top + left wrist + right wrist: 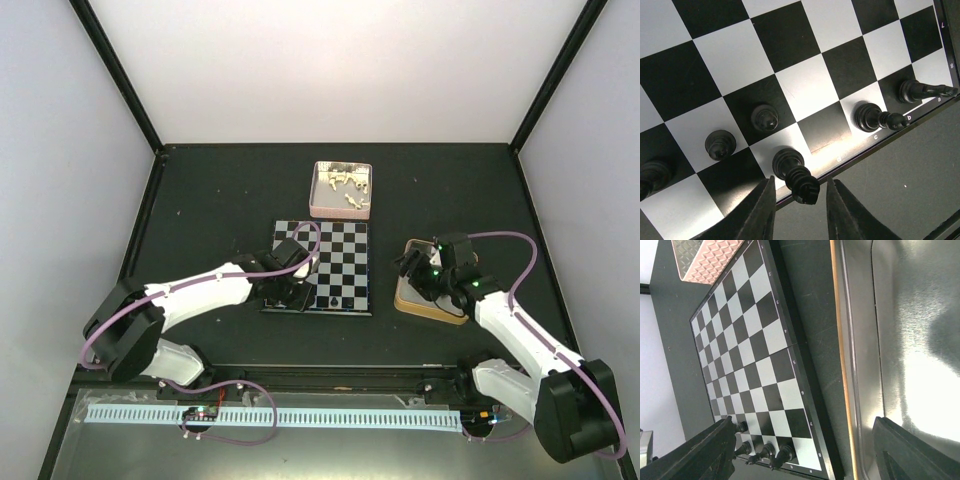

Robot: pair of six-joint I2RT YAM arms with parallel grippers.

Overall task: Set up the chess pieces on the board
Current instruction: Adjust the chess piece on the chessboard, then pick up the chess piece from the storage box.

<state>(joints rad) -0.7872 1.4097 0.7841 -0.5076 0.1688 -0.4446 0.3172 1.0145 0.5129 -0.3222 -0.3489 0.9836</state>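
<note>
Black's back rank is in hand, I judge. The left gripper (801, 184) straddles a black chess piece (789, 164) standing on the board's (805, 85) near edge, jaws slightly parted and touching neither side (next: lift straight up). At 3 o'clock the right gripper (805, 426) gapes empty over a metal tin (900, 340). The cream pieces (343, 186) lie at 12 o'clock in a pink tin (314, 192).

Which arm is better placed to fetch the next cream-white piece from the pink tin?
Probably right. The right gripper hangs empty, jaws wide, while the left gripper has jaws around a glossy black chess piece on the black-and-silver checkered board.
</note>
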